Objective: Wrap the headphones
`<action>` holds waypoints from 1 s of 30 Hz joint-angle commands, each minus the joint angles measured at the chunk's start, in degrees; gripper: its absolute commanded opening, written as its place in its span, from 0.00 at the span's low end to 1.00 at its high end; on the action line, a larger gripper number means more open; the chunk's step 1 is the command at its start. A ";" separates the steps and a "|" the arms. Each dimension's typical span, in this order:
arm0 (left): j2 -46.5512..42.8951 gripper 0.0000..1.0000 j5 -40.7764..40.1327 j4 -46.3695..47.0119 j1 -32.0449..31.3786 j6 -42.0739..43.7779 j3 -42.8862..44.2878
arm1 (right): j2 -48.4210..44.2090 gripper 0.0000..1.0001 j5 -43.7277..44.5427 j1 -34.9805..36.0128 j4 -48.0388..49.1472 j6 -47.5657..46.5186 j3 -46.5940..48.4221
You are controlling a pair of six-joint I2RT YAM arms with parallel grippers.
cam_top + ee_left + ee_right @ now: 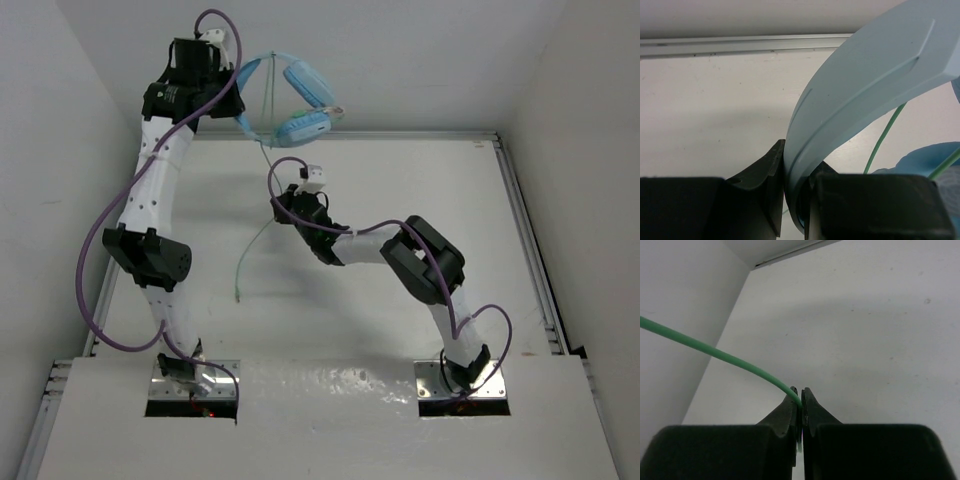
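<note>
So here's where we're at: our left gripper (796,172) is clamped tight on the light blue headband (865,85). It's holding the headphones (300,108) up in the air over the far left of the table (420,200), with the ear cups (306,125) hanging to the right of the grip. Our right gripper (801,401) has its jaws pinched together on the thin green cable (715,352), partway along it. The rest trails down toward the table with the free end loose. We reckon this is partway through the winding step: cable caught, some of it already looped across the headphones. The next move probably means carrying the pinched cable around the headband or cups, gently, with enough slack that it doesn't slip out.
</note>
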 commanded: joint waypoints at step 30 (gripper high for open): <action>-7.35 0.00 6.29 -10.79 -11.42 46.35 -21.89 | -31.36 0.00 -20.82 -26.10 -3.81 -32.92 -11.54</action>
